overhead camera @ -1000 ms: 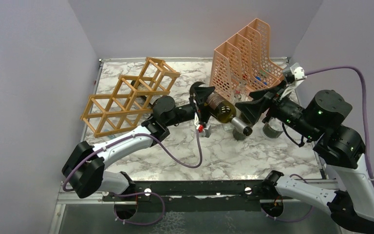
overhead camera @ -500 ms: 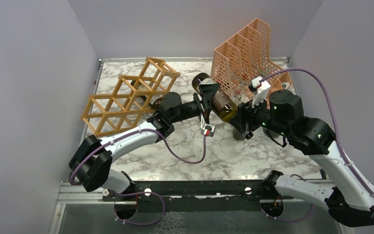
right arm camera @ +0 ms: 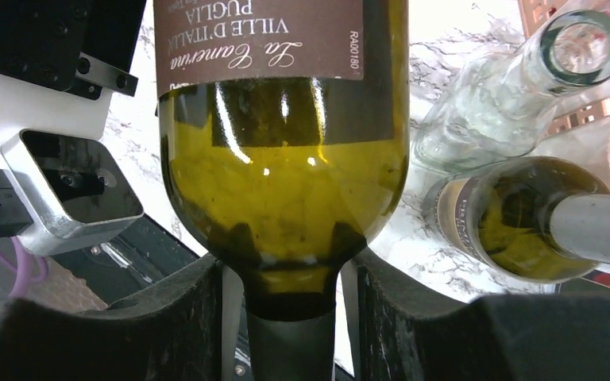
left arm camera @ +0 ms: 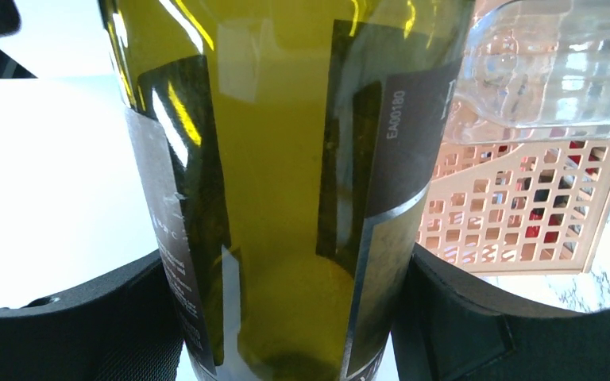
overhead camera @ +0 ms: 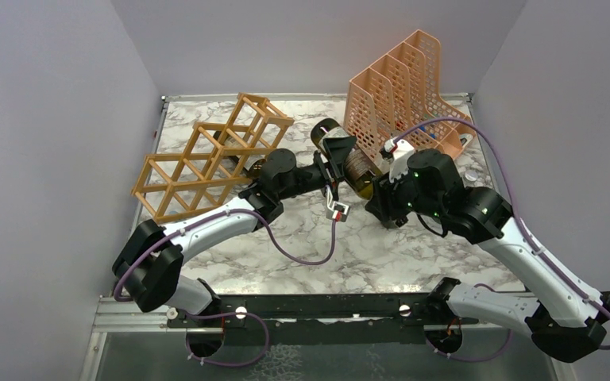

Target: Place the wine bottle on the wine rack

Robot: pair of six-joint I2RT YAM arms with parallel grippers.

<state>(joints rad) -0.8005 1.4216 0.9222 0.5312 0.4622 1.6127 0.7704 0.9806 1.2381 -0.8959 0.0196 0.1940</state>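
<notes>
Marble table [overhead camera: 381, 246]; wine bottle [right arm camera: 282, 182] label reads "VILLE D'ITALIA PUGLIA".

bright even light, glare streaks on wine bottle [left arm camera: 278, 159], blown-out wrist backgrounds

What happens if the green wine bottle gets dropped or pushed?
The wine bottle is shiny glass, so it's probably slippery and could break if dropped. Its body is round, so lying on the marble table it would likely roll.
</notes>
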